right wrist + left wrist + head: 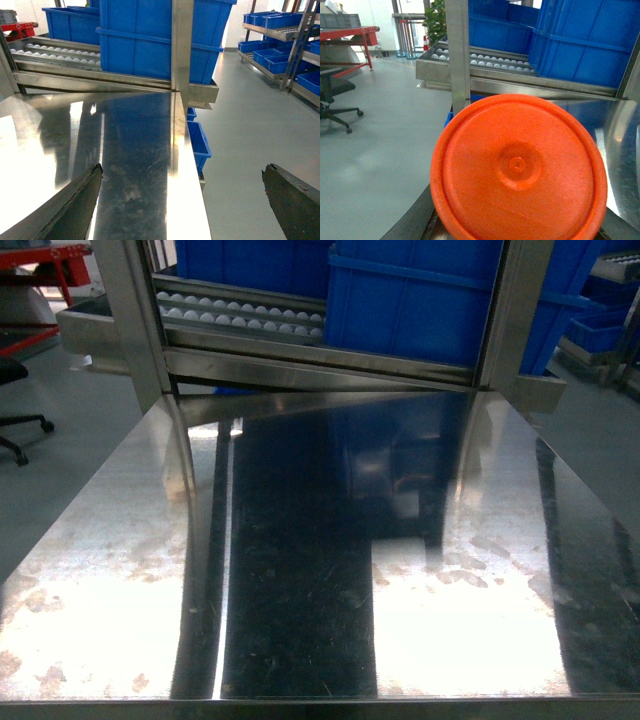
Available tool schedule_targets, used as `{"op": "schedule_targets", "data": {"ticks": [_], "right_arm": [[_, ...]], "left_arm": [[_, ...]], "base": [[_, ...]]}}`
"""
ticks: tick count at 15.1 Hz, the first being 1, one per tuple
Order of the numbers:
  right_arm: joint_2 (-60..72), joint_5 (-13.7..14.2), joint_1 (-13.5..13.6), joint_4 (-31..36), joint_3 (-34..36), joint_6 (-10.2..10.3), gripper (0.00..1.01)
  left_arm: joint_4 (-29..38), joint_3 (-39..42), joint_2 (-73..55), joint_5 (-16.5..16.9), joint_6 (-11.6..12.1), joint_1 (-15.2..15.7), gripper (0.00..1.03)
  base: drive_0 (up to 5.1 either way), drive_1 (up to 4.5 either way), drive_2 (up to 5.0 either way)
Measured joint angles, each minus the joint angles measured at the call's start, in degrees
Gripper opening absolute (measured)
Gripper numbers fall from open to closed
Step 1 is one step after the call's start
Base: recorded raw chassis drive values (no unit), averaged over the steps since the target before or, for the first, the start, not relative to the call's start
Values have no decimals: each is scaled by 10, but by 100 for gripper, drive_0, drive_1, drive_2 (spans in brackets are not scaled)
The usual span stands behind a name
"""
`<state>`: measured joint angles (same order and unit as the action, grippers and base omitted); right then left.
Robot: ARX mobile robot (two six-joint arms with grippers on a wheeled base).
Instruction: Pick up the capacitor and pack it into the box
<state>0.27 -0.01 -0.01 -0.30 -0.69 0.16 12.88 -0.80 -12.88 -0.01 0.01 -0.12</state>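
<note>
A big round orange face with a raised rim and a small centre dimple, the capacitor [519, 167], fills the left wrist view close to the camera. It hangs above the table's left edge. My left gripper [517, 235] is shut on it, and the capacitor hides the jaws; only the dark fingers show at the lower left and lower right. My right gripper [182, 200] is open over the table's right edge, with nothing between its two dark fingers [75, 202]. Neither gripper shows in the head view. The box is out of view.
A shiny steel table [300, 570] lies ahead. Behind it runs a roller conveyor [240, 315] carrying large blue bins [420, 300], framed by steel posts [457, 50]. A small blue bin [199, 142] sits below the table's right edge. An office chair [335, 100] stands on the floor at left.
</note>
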Motion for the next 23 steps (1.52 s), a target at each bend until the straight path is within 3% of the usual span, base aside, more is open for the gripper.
{"op": "schedule_targets", "data": {"ticks": [3, 5, 23], "right_arm": [[0, 0, 0, 0, 0, 0, 98], [0, 0, 0, 0, 0, 0, 98], [0, 0, 0, 0, 0, 0, 98]], "left_arm": [[-28, 0, 28, 0, 0, 0, 44], [-141, 0, 115, -1, 0, 0, 44], [-133, 0, 123, 0, 0, 0, 44]], "base": [[0, 0, 0], [0, 0, 0], [0, 0, 0]]}}
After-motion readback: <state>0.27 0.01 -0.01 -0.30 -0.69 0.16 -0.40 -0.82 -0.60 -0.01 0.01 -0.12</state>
